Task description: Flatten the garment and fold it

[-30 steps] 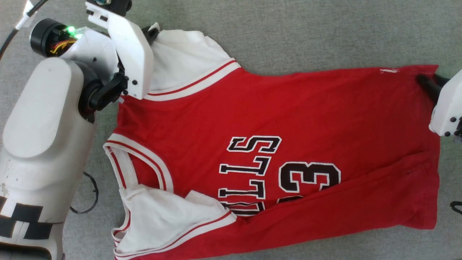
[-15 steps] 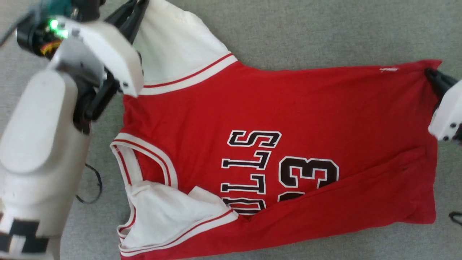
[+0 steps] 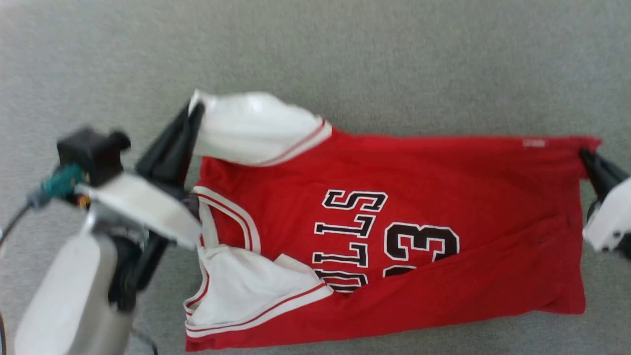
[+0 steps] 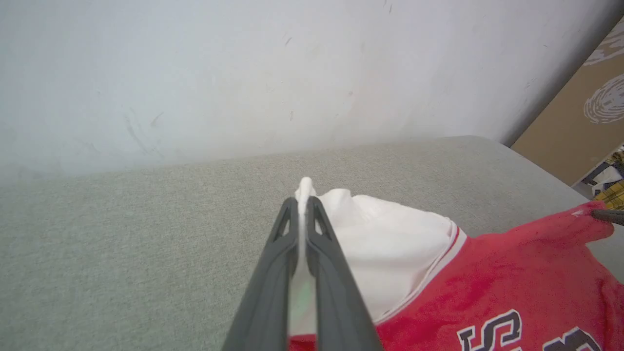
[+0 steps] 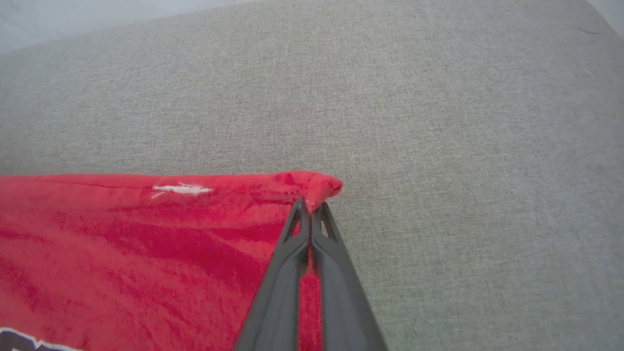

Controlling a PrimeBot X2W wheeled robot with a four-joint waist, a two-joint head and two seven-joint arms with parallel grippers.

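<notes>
The garment (image 3: 443,187) is a red jersey with white sleeves, black "BULLS" lettering and a number, spread sideways on the grey surface with its collar to the left. My left gripper (image 3: 194,109) is shut on the far white sleeve (image 4: 385,243), whose tip pokes out between the fingers (image 4: 304,204). My right gripper (image 3: 586,155) is shut on the far hem corner (image 5: 317,187) at the right. The stretch of garment between the two grips is pulled taut. The near sleeve (image 3: 246,291) lies folded inward, to the left of the lettering.
Grey fabric surface (image 3: 345,59) extends all around the garment. A pale wall (image 4: 243,73) rises behind it, with a brown panel (image 4: 575,122) at the far right of the left wrist view.
The right gripper has shut on the hem corner. Both arms have lifted and drawn the far edge of the garment taut. The head camera has shifted, so the whole picture sits lower.
</notes>
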